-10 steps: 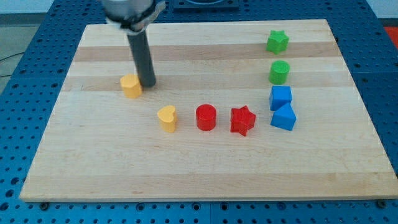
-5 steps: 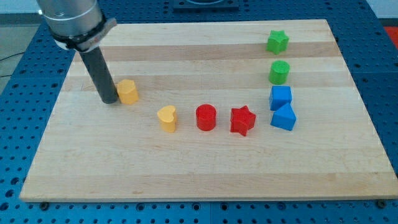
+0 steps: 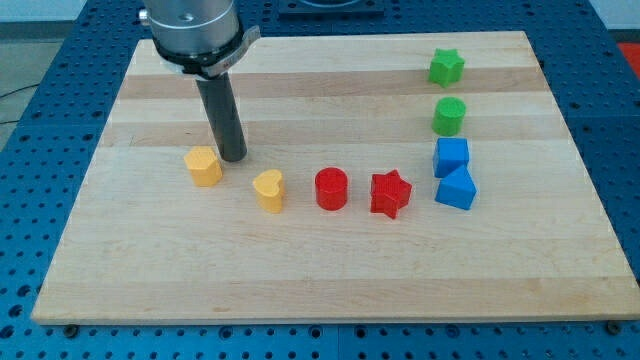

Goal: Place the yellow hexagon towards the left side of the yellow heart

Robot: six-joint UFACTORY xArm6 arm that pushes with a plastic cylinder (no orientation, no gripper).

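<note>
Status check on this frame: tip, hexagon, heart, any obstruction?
My tip just upper right of yellow hexagon. Hexagon sits left of yellow heart, slightly higher, gap between. Nothing in the way.

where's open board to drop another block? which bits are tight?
Free: the wide strip along the view's bottom below the yellow heart, red cylinder and red star; also the top middle, between my tip and the green star. Tight: the right column down to the blue blocks, and around the yellow hexagon.

Open gap (narrow) between yellow hexagon [image 3: 203, 166] and yellow heart [image 3: 268, 190]
</note>
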